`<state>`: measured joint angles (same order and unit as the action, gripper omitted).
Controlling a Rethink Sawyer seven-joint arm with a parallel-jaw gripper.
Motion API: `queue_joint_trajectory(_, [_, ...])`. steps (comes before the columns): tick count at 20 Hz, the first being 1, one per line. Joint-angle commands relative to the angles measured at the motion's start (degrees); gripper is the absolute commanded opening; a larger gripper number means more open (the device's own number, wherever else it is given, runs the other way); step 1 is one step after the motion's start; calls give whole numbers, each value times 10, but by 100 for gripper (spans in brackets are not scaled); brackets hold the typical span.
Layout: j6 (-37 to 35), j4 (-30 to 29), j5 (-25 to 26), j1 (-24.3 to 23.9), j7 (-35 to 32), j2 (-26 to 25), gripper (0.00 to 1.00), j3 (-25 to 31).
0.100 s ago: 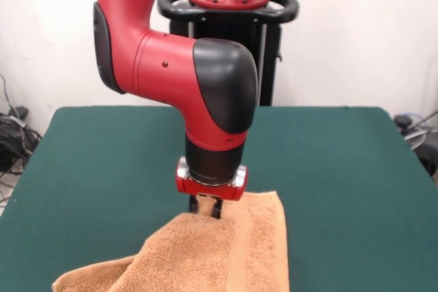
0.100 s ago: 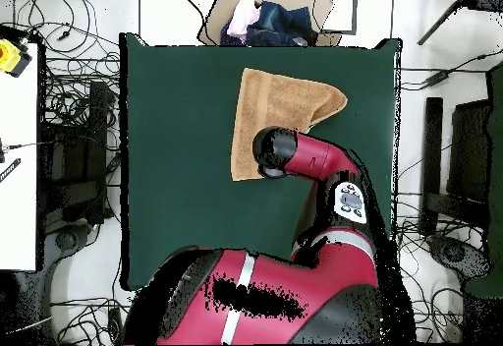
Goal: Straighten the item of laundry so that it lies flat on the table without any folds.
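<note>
One towel (image 1: pixel 205 254) on green table (image 1: pixel 342 169), orange-tan terry, not flat. Front view: it sits at approx 6 o'clock of the table, running off the bottom edge of the pic. Cloth is peaked up where gripper (image 1: pixel 206 207) meets it, w/ a woven band running down its right part and a loose flap trailing toward 8 o'clock. Gripper is under the red wrist ring, dark fingers poke down into the towel's top edge at the peak; looks pinched on the cloth, tho fingertips are partly buried in the terry. Arm comes down from 12 o'clock, elbow bent over table centre.

Overhead view: towel (image 2: pixel 280 101) lies at approx 12–1 o'clock of table (image 2: pixel 177 165), near that edge. One corner points toward 3 o'clock, long side runs down toward centre. Arm head covers the towel's lower right part; gripper itself hidden under it here.
</note>
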<state>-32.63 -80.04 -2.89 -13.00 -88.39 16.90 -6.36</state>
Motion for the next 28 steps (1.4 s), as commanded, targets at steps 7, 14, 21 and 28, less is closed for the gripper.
queue_joint_trajectory(7, [58, -33, -9, 18, -102, -25, 0, 59])
queue_joint_trajectory(14, [38, -22, -9, 25, -106, -30, 0, 50])
queue_joint_trajectory(21, [-16, -92, -15, 23, -103, 62, 0, 41])
queue_joint_trajectory(28, [-62, -157, -5, 44, -102, 140, 0, 12])
